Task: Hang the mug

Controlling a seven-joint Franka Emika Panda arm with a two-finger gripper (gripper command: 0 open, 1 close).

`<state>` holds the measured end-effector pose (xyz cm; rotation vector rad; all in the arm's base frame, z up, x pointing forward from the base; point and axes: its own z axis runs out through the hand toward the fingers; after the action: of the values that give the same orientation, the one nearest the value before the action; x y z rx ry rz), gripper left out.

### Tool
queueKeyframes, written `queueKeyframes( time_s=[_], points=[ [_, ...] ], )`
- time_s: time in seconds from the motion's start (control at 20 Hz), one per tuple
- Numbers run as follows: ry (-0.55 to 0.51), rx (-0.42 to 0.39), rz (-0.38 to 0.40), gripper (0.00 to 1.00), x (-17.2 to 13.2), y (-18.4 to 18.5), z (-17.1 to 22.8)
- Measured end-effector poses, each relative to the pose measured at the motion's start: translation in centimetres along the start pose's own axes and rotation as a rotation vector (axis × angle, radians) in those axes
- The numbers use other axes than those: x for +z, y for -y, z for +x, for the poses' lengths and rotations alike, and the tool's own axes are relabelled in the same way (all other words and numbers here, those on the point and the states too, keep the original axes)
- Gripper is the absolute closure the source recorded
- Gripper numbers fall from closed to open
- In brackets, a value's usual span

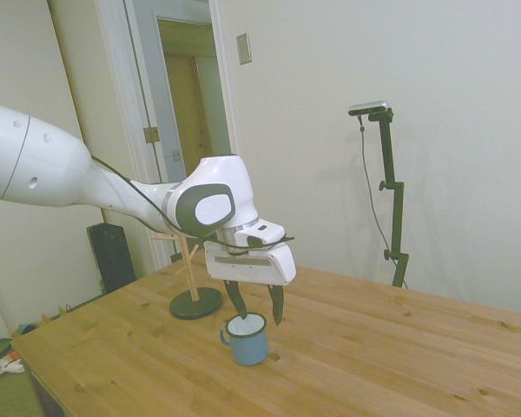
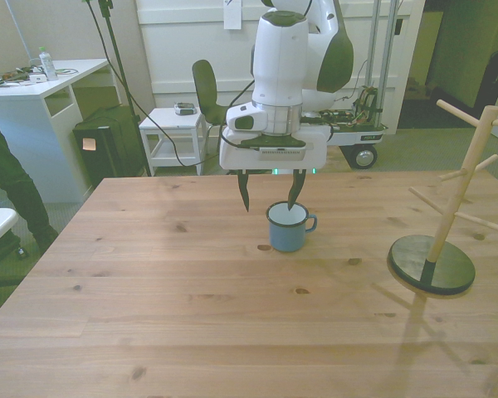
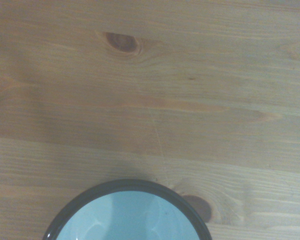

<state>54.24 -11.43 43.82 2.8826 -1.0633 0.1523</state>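
The light-blue enamel mug [image 2: 288, 226] stands upright on the wooden table [image 2: 191, 282], its loop handle pointing to the front view's right. In the side view the mug [image 1: 246, 339] shows its white inside and dark rim. My gripper [image 2: 269, 201] hangs just above it, open, with nothing between the fingers. One fingertip [image 2: 293, 199] sits over the mug's rim, the other is off to the front view's left of the mug. The gripper [image 1: 257, 313] looks the same in the side view. The wrist view catches only part of the mug's rim [image 3: 127, 210].
A wooden mug tree [image 2: 458, 195] with several pegs rises from a dark round base [image 2: 432, 265] at the front view's right, about two mug-widths from the mug; it shows behind the arm in the side view [image 1: 191, 269]. A person's dark-clothed leg [image 2: 4, 178] is at the front view's left edge.
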Motion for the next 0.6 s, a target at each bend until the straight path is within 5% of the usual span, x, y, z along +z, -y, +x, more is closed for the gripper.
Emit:
queueKeyframes(
  time_s=[0.6],
  points=[
    [0.009,-0.001,-0.010,0.00,3.2,0.5,0.2]
  ],
)
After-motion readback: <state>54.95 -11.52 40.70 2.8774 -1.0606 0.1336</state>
